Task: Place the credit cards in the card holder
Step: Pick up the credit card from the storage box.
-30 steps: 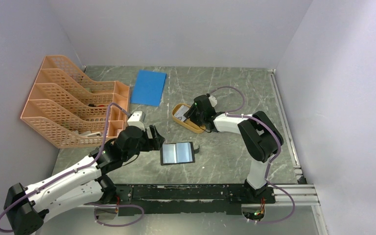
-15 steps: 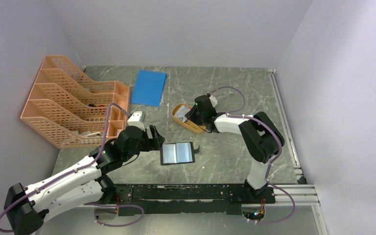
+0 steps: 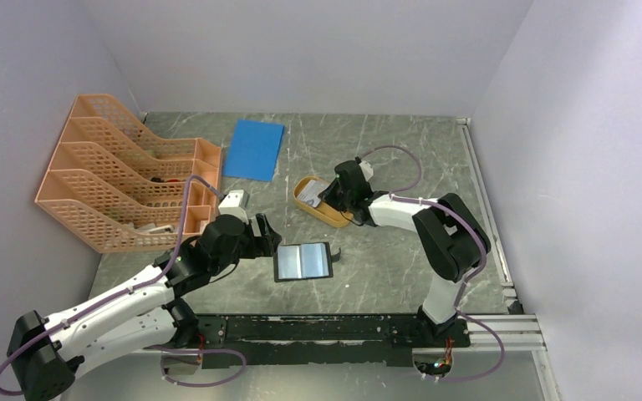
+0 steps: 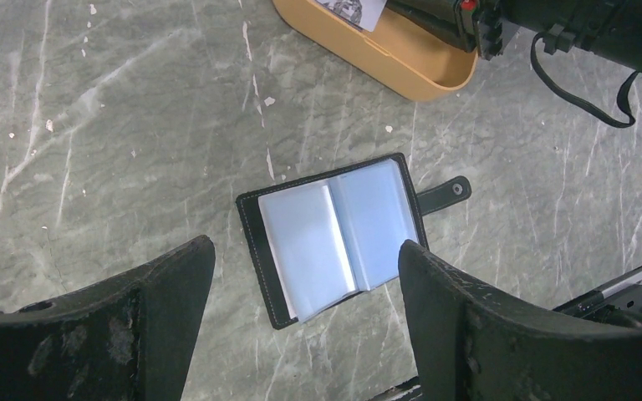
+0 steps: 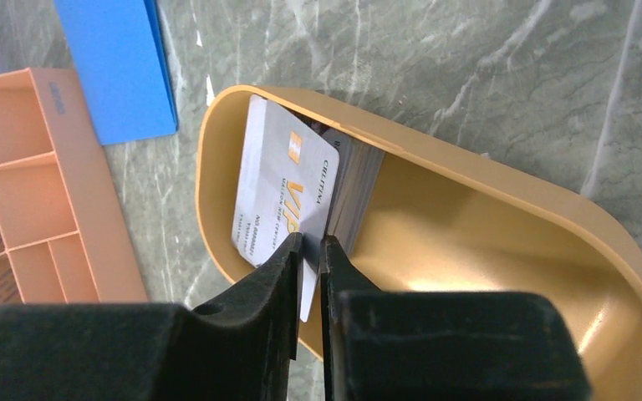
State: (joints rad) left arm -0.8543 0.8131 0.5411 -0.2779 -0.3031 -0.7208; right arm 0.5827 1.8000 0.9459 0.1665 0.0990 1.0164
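Observation:
The card holder point(image 3: 303, 261) point(image 4: 334, 234) lies open on the table, its black cover down and its bluish clear pockets up. My left gripper point(image 3: 267, 236) point(image 4: 305, 251) hovers open just left of it, touching nothing. Several credit cards stand on edge at the left end of the orange oval dish point(image 3: 301, 200) point(image 5: 485, 188) point(image 4: 384, 58). My right gripper point(image 3: 328, 200) point(image 5: 311, 242) reaches into the dish, its fingers pinched on the lower edge of the front credit card point(image 5: 280, 192), pale grey with orange print. The other cards point(image 5: 358, 188) lean behind it.
A large blue sheet point(image 3: 253, 149) point(image 5: 117, 67) lies at the back, left of the dish. Peach mesh file racks point(image 3: 117, 180) point(image 5: 25, 192) fill the left side. A black rail point(image 3: 334, 330) runs along the near edge by the arm bases.
The right gripper's jaws have narrowed onto the front card in the dish, and it has risen slightly. The left arm and card holder have not moved.

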